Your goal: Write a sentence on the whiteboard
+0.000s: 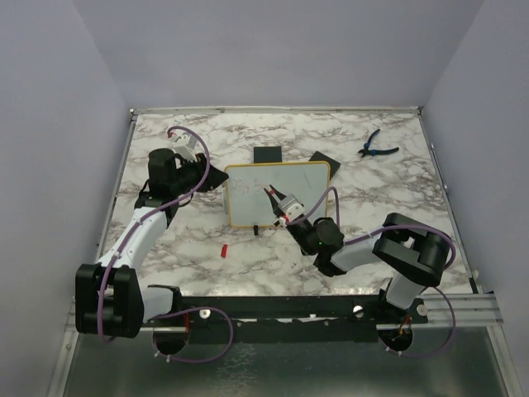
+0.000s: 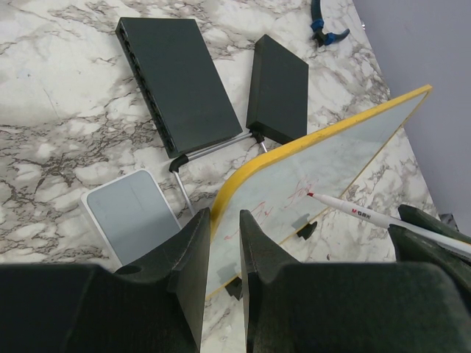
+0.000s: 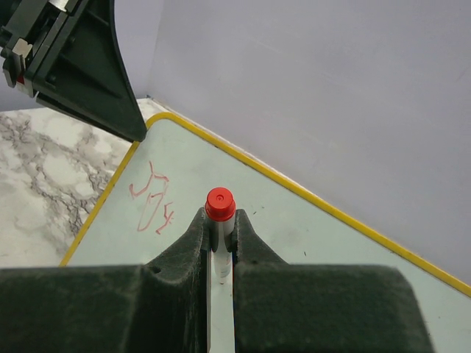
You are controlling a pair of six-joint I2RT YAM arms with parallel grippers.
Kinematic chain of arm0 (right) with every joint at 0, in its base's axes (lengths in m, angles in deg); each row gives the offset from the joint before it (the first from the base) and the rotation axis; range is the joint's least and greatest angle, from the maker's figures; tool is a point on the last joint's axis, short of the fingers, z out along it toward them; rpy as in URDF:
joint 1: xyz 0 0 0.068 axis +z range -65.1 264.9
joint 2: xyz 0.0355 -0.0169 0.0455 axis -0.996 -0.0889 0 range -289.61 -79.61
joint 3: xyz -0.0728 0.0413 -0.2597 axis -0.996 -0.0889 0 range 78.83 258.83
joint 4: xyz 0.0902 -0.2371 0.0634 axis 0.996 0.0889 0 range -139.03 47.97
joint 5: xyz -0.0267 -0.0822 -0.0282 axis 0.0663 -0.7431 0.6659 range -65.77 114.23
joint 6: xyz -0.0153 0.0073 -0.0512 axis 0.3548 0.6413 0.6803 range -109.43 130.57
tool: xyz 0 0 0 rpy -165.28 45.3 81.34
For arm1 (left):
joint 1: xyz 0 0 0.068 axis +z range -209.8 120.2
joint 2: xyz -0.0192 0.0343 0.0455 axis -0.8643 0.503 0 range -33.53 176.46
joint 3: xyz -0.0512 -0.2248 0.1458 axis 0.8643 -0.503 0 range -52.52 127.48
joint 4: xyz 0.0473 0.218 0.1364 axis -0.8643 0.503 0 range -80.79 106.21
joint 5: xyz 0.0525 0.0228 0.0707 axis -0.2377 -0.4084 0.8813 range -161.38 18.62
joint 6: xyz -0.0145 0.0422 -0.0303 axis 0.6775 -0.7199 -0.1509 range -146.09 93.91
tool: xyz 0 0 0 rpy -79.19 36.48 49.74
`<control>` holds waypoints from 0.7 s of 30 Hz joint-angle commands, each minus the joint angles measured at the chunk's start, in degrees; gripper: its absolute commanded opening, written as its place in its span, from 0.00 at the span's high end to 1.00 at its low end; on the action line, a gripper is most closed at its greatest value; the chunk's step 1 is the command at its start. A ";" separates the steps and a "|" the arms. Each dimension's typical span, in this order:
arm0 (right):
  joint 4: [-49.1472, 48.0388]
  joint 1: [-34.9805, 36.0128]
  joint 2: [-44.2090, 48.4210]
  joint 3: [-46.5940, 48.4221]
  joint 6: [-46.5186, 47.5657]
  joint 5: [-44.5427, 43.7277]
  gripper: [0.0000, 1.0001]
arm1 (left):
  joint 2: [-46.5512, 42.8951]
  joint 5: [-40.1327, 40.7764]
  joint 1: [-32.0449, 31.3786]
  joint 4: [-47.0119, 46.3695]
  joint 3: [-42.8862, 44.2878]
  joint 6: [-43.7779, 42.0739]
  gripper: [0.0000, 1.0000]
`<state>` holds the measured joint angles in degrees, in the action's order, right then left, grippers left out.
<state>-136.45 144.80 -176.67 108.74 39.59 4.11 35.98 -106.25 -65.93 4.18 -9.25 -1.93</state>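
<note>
Nearest the lens in the right wrist view, the right gripper (image 3: 219, 246) is clenched on a white marker (image 3: 219, 204), its red nib end leading toward the whiteboard (image 3: 309, 250). The left gripper (image 2: 224, 235) is clamped over the board's yellow left edge, close to a corner, and steadies it.

The board stands near the middle of the bench, somewhat toward the far edge, with its lower long side and black feet nearest the arms. Its long axis runs left to right, roughly parallel with the far edge. Its white face tilts up and toward the near edge.

The sentence (image 3: 153, 198) is well under way: red strokes run from near the corner that the left gripper holds to the marker. For the writing step, I judge the nib needs light, even contact and a rightward path along the long axis. It should press no harder than the left grip can resist, or the board may rock back and the line fade.
</note>
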 commanded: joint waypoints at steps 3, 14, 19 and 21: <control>-12.16 -0.40 0.30 1.64 2.76 -1.47 0.99 | -1.58 -0.42 -0.35 -0.57 -0.20 -0.58 0.76; -12.16 -0.48 -0.01 3.26 4.35 -1.02 0.99 | -1.76 -0.46 -0.29 -0.52 -0.20 -0.61 0.76; -12.19 -1.00 0.28 3.61 4.80 -0.81 0.99 | -1.80 -0.44 -0.31 -0.56 -0.20 -0.61 0.76; -12.16 -1.14 0.24 3.85 5.05 -0.73 0.99 | -1.75 -0.43 -0.31 -0.58 -0.20 -0.60 0.76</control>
<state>-136.41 144.49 -176.67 111.25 43.11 4.13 35.78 -106.25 -65.93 4.22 -9.25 -1.93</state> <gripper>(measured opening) 0.082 0.236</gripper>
